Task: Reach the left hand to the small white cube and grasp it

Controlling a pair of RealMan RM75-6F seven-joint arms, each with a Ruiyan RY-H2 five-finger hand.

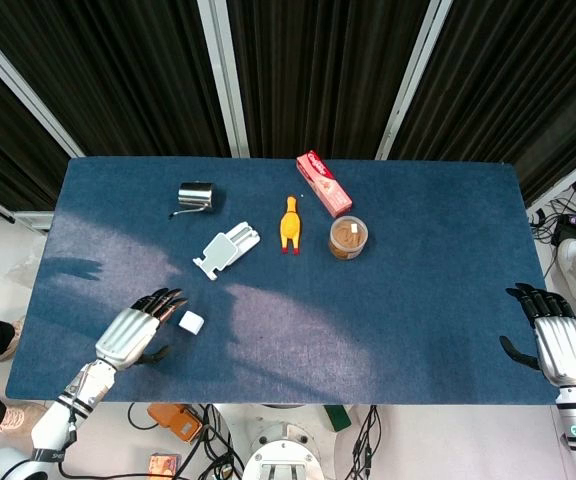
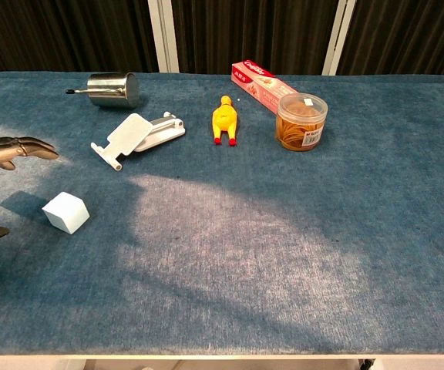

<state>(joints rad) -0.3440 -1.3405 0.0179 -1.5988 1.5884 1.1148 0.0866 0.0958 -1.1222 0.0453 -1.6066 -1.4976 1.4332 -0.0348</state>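
Observation:
The small white cube lies on the blue table near its front left. My left hand hovers just left of the cube, fingers spread and pointing toward it, nothing held. In the chest view only its fingertips and thumb tip show at the left edge, above and left of the cube. My right hand rests open at the table's right front corner, far from the cube; the chest view does not show it.
A white folding stand lies behind the cube. Further back are a steel cup, a yellow rubber chicken, a round jar and a pink box. The blue table stretches right.

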